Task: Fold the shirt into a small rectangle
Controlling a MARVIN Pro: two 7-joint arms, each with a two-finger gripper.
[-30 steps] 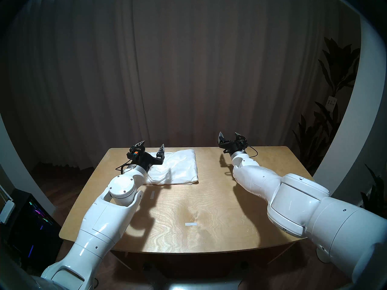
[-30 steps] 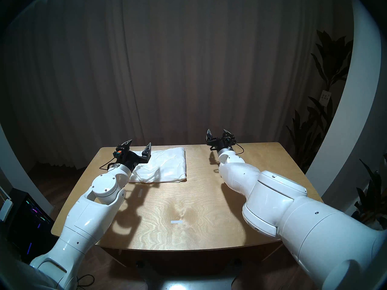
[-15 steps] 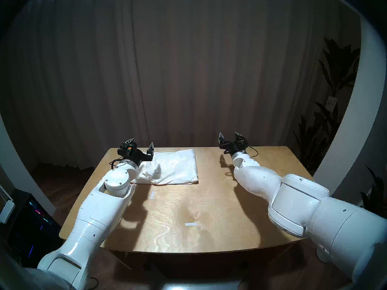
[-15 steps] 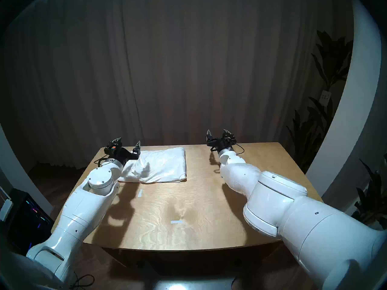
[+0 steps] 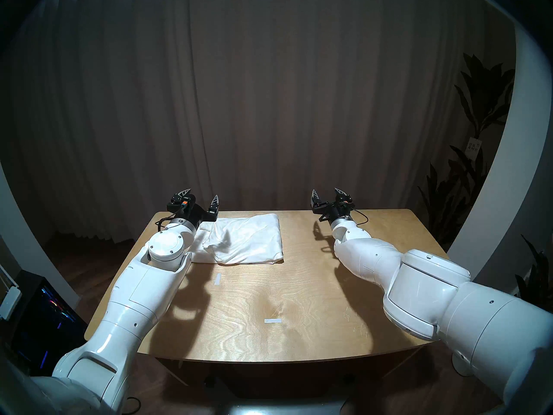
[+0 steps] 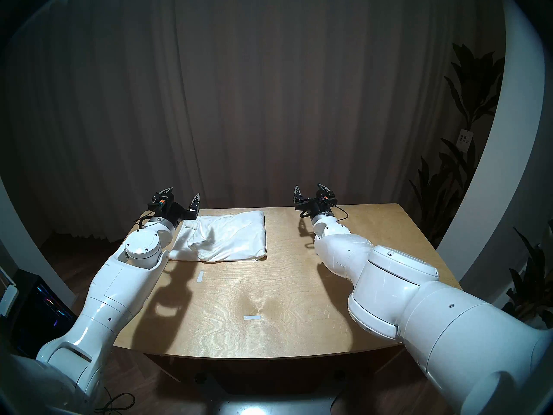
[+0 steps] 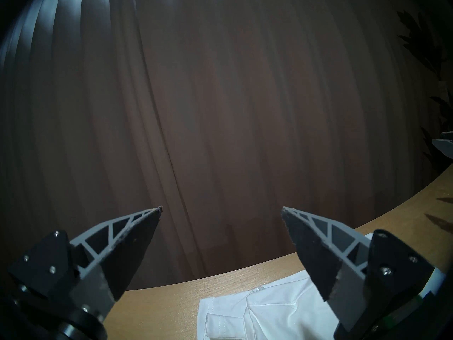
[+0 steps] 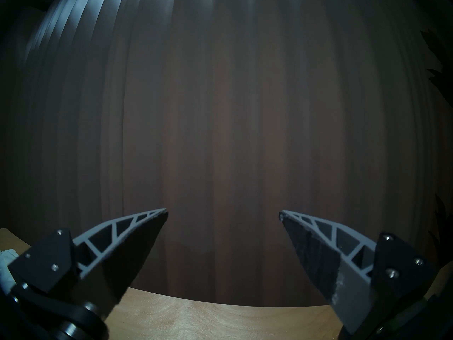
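The white shirt (image 5: 248, 239) (image 6: 227, 236) lies folded into a rough rectangle on the far left part of the wooden table (image 5: 299, 300), its left side rumpled. A corner of the shirt (image 7: 264, 312) shows at the bottom of the left wrist view. My left gripper (image 5: 201, 197) (image 6: 183, 195) (image 7: 220, 209) hovers open above the shirt's far left corner, fingers pointing away at the curtain, empty. My right gripper (image 5: 326, 192) (image 6: 310, 189) (image 8: 223, 212) hangs open and empty over the far edge of the table, well to the right of the shirt.
Two short white tape strips (image 5: 217, 279) (image 5: 273, 320) mark the tabletop. A dark curtain (image 5: 269, 106) hangs behind the table. A plant (image 5: 472, 142) stands at the right and a lit computer case (image 5: 48, 321) on the floor at the left.
My left arm has swung left and slightly up off the shirt, uncovering its rumpled left side. The right arm has barely moved. Both grippers stayed open.
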